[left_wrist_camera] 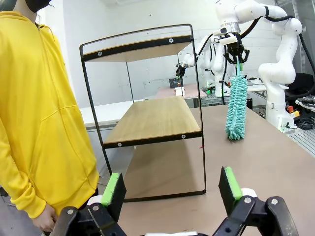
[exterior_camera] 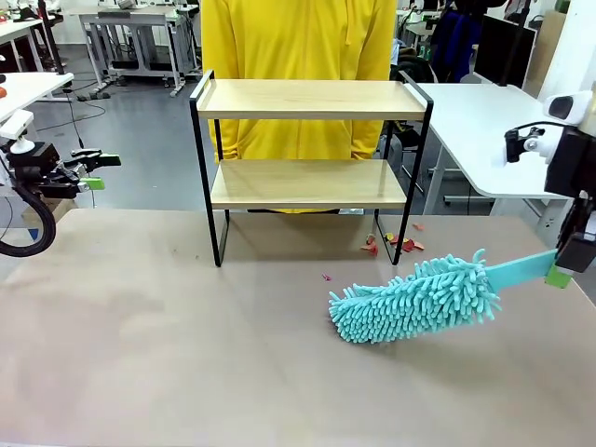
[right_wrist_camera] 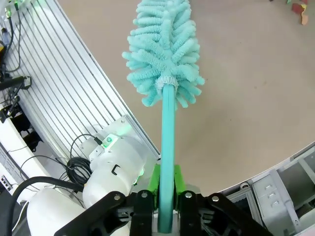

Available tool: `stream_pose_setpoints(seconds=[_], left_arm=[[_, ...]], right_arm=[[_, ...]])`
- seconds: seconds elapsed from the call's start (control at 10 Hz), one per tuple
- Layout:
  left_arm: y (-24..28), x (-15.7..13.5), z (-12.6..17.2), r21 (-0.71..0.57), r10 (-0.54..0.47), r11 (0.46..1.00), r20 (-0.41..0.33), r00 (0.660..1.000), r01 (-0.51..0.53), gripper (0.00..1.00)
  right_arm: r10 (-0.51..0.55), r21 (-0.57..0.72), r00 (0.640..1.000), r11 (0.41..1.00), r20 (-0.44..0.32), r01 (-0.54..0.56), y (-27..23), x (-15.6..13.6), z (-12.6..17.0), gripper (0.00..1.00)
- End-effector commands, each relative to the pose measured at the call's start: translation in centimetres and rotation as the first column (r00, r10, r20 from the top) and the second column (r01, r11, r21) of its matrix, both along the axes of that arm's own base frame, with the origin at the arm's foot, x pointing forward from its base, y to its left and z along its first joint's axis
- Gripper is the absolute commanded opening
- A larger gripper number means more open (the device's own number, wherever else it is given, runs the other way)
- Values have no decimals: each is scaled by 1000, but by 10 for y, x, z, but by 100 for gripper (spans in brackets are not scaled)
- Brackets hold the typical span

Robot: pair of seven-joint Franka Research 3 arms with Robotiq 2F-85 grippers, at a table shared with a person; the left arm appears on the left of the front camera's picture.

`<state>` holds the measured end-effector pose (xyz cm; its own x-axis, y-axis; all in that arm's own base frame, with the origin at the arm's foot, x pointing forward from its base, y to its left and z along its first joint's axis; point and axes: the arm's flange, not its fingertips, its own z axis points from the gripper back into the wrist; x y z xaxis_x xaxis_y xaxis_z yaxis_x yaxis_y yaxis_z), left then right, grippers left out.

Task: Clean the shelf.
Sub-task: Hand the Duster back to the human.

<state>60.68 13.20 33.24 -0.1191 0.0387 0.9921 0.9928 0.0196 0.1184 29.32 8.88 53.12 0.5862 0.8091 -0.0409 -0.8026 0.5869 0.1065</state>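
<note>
The shelf [exterior_camera: 307, 101] stands at the table's far middle, two light wood boards in a black frame, both boards bare. It also appears in the left wrist view, shelf [left_wrist_camera: 152, 118]. A teal fluffy duster [exterior_camera: 414, 298] hovers low over the table to the shelf's right front, its flat handle held by my right gripper [exterior_camera: 559, 275], which is shut on it. In the right wrist view the duster [right_wrist_camera: 165, 49] points away from the right gripper [right_wrist_camera: 166, 189]. My left gripper [exterior_camera: 93, 172] is open at the far left, empty; its green pads [left_wrist_camera: 114, 191] stand wide apart.
Small red and orange scraps [exterior_camera: 391, 244] lie on the table by the shelf's right leg, and one tiny scrap [exterior_camera: 326, 277] sits in front. A person in a yellow hoodie [exterior_camera: 298, 56] stands right behind the shelf. A white table [exterior_camera: 484, 130] is at the back right.
</note>
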Motion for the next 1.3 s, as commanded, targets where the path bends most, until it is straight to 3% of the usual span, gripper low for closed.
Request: stream_pose_setpoints(seconds=[0.0,0.5,0.7,1.1,1.2], left_arm=[[-1,-1,2,-6,-5,1000,15,1000,5,100],[-1,-1,2,-6,-5,1000,15,1000,5,100],[-1,-9,11,-4,25,1000,-11,1000,-25,100],[-52,-106,48,70,12,998,-10,1000,-11,100],[-63,-129,54,47,5,999,-51,999,-3,100]], right_arm=[[-4,-16,1000,1000,0,4,-1,0,-1,13],[0,0,1000,1000,0,0,0,0,0,13],[115,188,986,973,122,-136,-3,28,19,13],[244,435,942,840,230,-324,-13,50,6,13],[254,484,922,792,293,-372,-14,52,4,13]])
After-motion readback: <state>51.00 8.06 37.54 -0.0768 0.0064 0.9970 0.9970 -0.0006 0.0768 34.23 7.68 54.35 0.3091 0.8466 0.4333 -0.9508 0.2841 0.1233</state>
